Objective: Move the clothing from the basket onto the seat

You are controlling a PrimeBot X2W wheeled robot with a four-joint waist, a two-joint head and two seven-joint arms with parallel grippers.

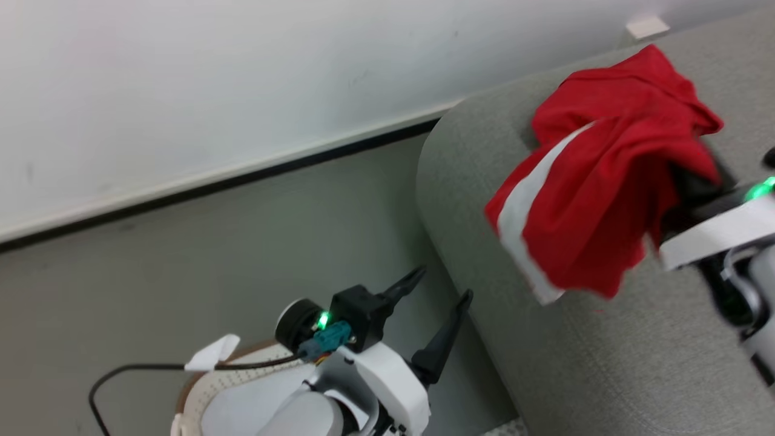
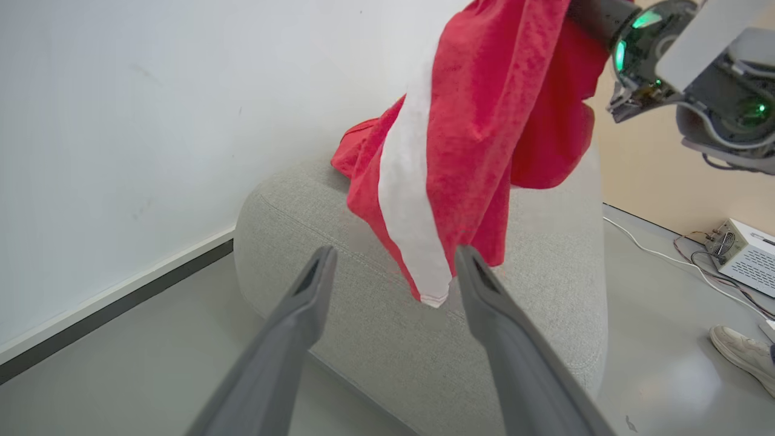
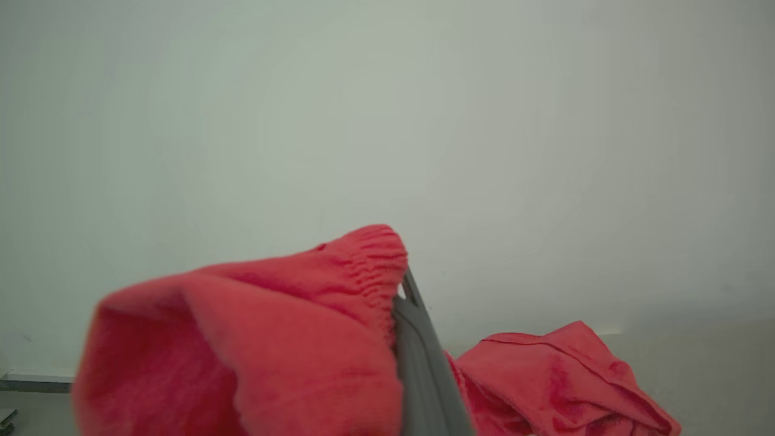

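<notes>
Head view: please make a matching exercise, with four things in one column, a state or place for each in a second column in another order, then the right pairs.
Things:
1. left gripper
2. right gripper
3. red garment
4. basket

States or places:
A. hanging over the sofa
B. open, holding nothing
C. in the lower left corner of the head view
D. shut on the red garment

Pairs: 1-B, 2-D, 3-A, 4-C
</notes>
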